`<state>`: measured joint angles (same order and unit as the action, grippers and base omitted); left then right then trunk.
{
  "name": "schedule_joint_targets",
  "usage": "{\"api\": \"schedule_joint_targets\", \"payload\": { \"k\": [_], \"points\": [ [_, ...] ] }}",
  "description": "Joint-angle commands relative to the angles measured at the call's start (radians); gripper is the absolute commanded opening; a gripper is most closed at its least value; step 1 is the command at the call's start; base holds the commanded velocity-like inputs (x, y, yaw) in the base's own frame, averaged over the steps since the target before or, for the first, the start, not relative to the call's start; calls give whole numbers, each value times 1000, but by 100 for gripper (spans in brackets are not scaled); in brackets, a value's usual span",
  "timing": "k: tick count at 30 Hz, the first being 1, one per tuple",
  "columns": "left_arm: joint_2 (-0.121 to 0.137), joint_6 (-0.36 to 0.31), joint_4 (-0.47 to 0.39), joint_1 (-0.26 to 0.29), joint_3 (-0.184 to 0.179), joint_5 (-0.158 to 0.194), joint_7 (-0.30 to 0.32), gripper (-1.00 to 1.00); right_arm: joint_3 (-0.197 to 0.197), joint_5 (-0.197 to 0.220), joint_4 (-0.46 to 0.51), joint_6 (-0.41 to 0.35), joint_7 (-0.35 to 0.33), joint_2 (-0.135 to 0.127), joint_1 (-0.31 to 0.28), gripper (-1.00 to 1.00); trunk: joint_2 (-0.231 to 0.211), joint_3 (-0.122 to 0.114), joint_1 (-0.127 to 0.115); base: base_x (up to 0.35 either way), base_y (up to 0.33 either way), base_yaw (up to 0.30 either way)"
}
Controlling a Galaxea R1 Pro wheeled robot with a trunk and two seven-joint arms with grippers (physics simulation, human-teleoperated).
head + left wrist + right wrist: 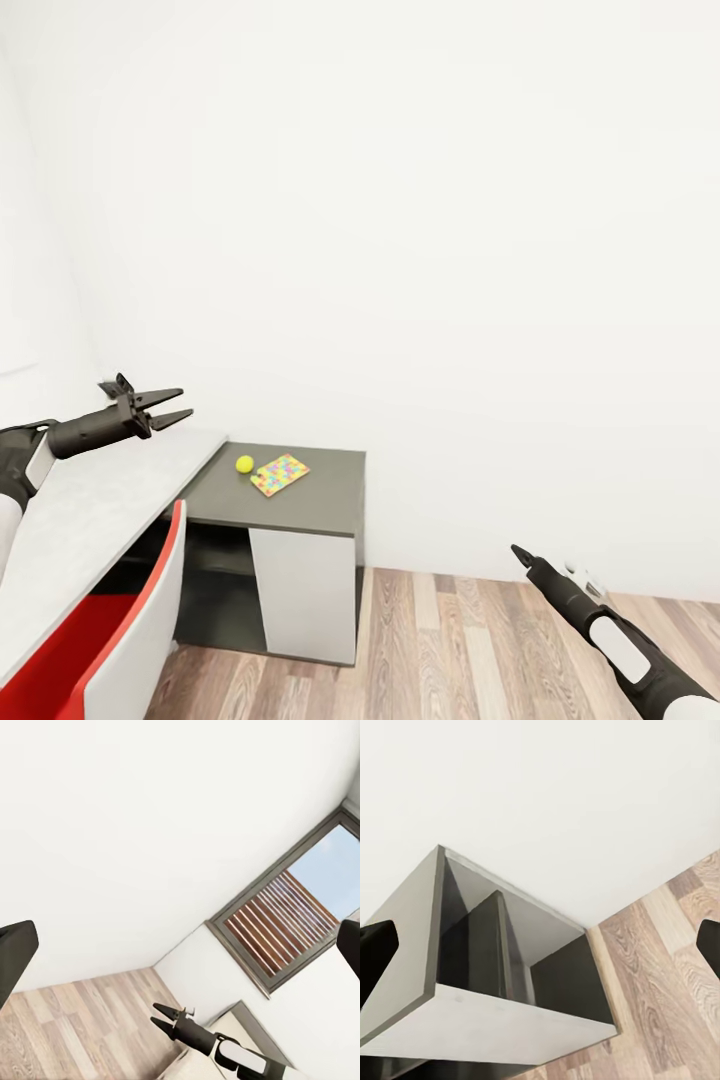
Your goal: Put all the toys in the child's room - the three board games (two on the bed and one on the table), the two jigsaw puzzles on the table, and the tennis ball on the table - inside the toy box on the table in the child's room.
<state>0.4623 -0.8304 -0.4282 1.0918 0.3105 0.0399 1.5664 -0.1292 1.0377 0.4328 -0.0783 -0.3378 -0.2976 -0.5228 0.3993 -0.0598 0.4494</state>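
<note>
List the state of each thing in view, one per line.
Left gripper: open, empty, above the table.
Right gripper: open by its wrist view, empty, over the floor.
Ball: resting on the dark wing.
Puzzle: lying flat beside the ball.
Chair: upright, at the table.

Left pincer (178, 405) gapes, arm raised; right pincer (519, 553) hangs low.

Bright even light around me, white wall (450, 200) nearly blown out, daylight at the slatted window (289, 922), soft shadow inside the table (215, 560) recess, renders sharp, my fingertips (375, 952) blurred dark.
</note>
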Motion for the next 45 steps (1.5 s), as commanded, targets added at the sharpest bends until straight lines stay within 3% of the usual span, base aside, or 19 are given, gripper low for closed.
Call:
{"api": "schedule_joint_targets", "payload": {
  "k": [1, 7, 9, 15, 17, 24, 30, 33, 38, 45],
  "points": [
    [-1, -11, 0, 0, 1, -5, 4, 100, -4, 10, 0, -2, -2, -1, 0, 100, 1, 0, 1, 67, -64, 0],
    [-19, -13, 0, 0, -4, -13, 4, 100, -5, 7, 0, -1, -1, 1, 0, 100, 1, 0, 1, 27, -26, 0],
    [-32, -13, 0, 0, -11, -15, -45, 100, -6, 5, 1, 0, 0, 2, 0, 100, 1, 0, 1, 7, -6, 0],
    [-93, -13, -2, 1, -21, -14, -298, 100, -6, 4, 1, 0, 2, 3, 0, 100, 1, 0, 1, 2, -2, 0],
    [-110, -12, -3, 1, -21, -14, -351, 100, -7, 3, 1, 3, 2, 4, 0, 100, 1, 0, 1, 0, 0, 0],
    [-210, -11, -65, 2, -23, -15, -598, 100, -17, 1, 1, 88, 4, 5, 0, 100, 1, 0, 1, 0, 0, 0],
    [-267, -7, -85, 1, -24, -16, -725, 100, -20, 0, 1, 102, 5, 5, 0, 100, 1, 0, 1, 0, 0, 0],
    [-297, 35, -88, 1, -25, -17, -785, 100, -21, -1, 1, 107, 5, 5, 0, 100, 1, 0, 1, 0, 0, 0],
    [-322, 74, -88, 0, -24, -17, -881, 100, -22, -2, 1, 108, 5, 5, 0, 100, 1, 0, 1, 0, 0, 0],
    [-332, 87, -86, 0, -24, -15, -944, 100, -23, -2, 1, 106, 5, 5, 0, 100, 1, 0, 1, 0, 0, 0]
  ]
}}
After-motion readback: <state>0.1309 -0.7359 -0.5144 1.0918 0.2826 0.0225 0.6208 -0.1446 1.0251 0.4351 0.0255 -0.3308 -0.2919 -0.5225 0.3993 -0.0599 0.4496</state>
